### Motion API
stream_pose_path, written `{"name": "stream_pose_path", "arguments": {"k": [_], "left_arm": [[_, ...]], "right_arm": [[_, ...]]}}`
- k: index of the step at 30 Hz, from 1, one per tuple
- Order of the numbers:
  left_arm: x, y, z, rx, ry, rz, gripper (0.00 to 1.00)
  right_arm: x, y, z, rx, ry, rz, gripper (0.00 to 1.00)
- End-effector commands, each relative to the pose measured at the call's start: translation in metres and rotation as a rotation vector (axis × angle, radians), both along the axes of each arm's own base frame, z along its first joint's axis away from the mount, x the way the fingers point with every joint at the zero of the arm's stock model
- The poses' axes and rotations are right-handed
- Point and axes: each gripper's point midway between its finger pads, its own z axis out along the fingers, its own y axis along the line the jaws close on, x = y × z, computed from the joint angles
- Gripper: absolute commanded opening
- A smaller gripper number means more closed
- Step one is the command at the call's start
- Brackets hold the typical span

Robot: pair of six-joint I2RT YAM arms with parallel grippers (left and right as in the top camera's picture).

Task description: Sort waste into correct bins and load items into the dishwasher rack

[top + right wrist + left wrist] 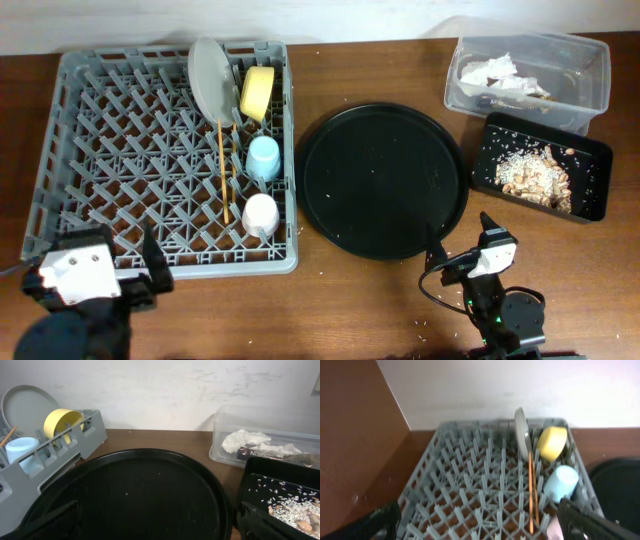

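Our left gripper [477, 512] and right gripper [160, 515] are spread and empty; plate [208, 75], bowl [257, 92], blue cup [264, 157], pink cup [260, 214] and chopsticks [224, 170] sit along the right of the rack [110, 130], napkins [490, 72] in the tub [590, 75], scraps [530, 172] in the tray [595, 165].

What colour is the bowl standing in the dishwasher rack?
Yellow; the bowl shows best in the right wrist view.

Plastic, paper and wood on a smooth wood-grain table [380, 70]
Before the left gripper [477, 510]: matt grey plastic rack [120, 150], pale wooden chopsticks [223, 170]. Before the right gripper [160, 509]: smooth round black tray [380, 180] with soft sheen; to its right, clear glossy plastic tub [590, 85], crumpled white paper napkins [490, 72], rough crumbly scraps [530, 175].
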Motion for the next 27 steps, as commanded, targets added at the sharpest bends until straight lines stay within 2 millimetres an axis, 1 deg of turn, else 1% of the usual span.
{"name": "stream_pose_path", "arguments": {"k": [1, 4, 8, 11, 12, 14, 15, 16, 27], "left_arm": [[0.006, 0.003, -0.035, 0.031, -0.059, 0.012, 0.99], [0.021, 0.002, -0.072, 0.027, -0.140, 0.013, 0.99], [0.035, -0.001, -0.099, 0.018, -0.257, -0.001, 0.99], [0.044, -0.007, -0.125, 0.011, -0.341, -0.032, 0.99], [0.046, -0.008, -0.137, 0.009, -0.361, -0.040, 0.99], [0.054, -0.010, -0.169, 0.009, -0.316, -0.050, 0.99], [0.056, -0.012, -0.194, 0.010, -0.237, -0.062, 0.99], [0.055, -0.013, -0.202, 0.010, -0.200, -0.067, 0.99], [0.055, -0.012, -0.201, 0.010, -0.206, -0.063, 0.99]], "right_arm": [[0.000, -0.001, -0.002, 0.000, 0.001, -0.006, 0.98], [0.000, -0.001, -0.002, 0.000, 0.001, -0.006, 0.98], [0.000, -0.001, -0.002, 0.000, 0.001, -0.006, 0.98], [0.000, -0.001, -0.002, 0.000, 0.001, -0.006, 0.98], [0.000, -0.001, -0.002, 0.000, 0.001, -0.006, 0.99], [0.000, -0.001, -0.002, 0.000, 0.001, -0.006, 0.98], [0.000, -0.001, -0.002, 0.000, 0.001, -0.006, 0.98], [0.000, -0.001, -0.002, 0.000, 0.001, -0.006, 0.99], [0.000, -0.001, -0.002, 0.000, 0.001, -0.006, 0.99]]}}
